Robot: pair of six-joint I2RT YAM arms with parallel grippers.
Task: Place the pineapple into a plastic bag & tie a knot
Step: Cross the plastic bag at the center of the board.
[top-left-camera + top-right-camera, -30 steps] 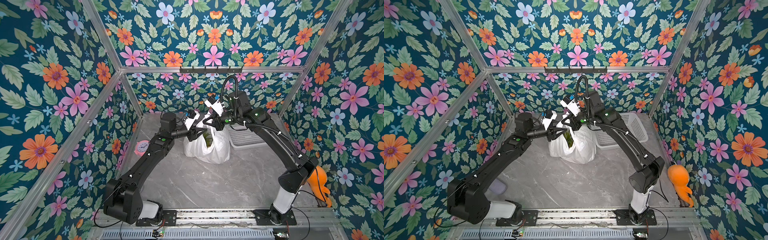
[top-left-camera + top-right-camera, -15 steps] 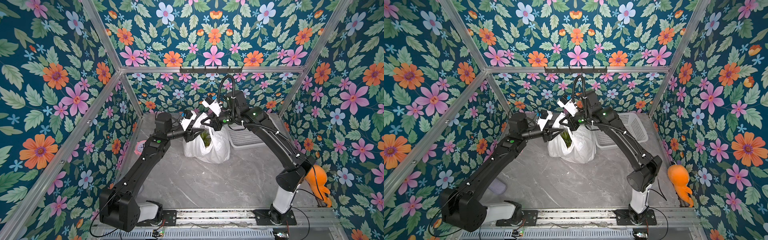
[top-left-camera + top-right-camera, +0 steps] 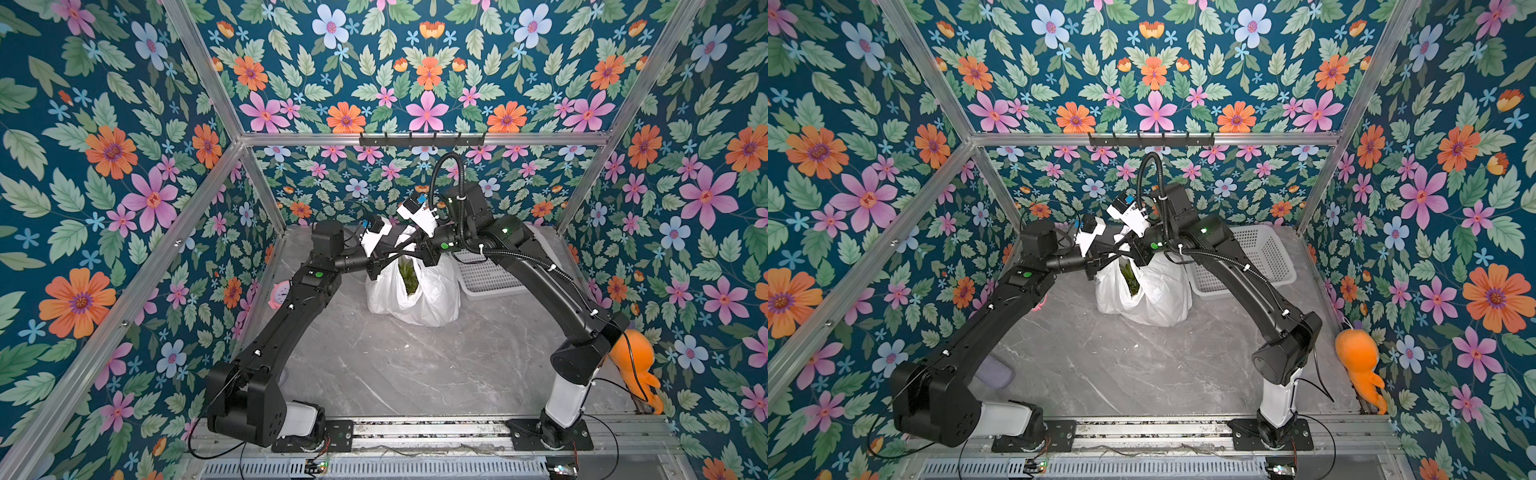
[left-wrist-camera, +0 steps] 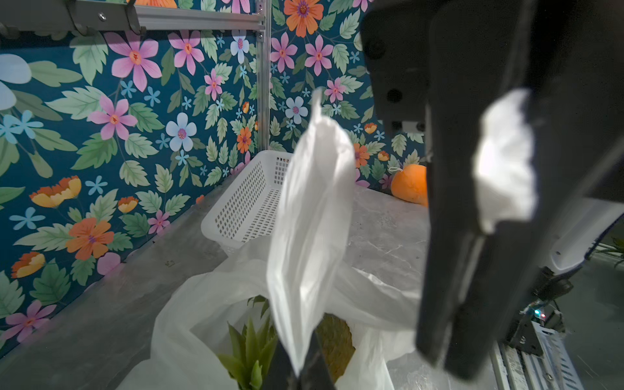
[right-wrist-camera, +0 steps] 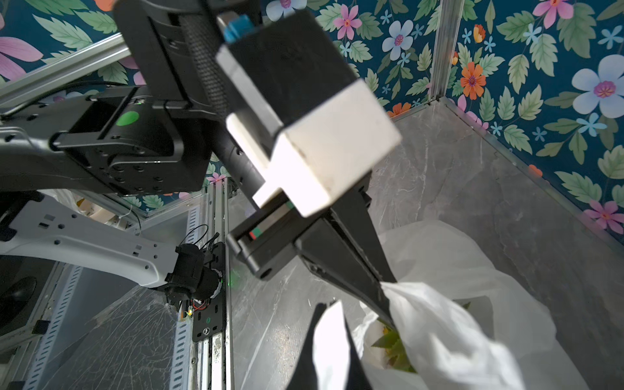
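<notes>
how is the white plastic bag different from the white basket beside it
The plastic bag is thin, crinkled film; the basket is rigid with perforated walls. The plastic bag holds the pineapple, leaves showing at its mouth; the basket shows nothing inside where visible. The left end effector and right end effector each pinch a bag strap; neither grips the basket. Both are white and sit on the table.
</notes>
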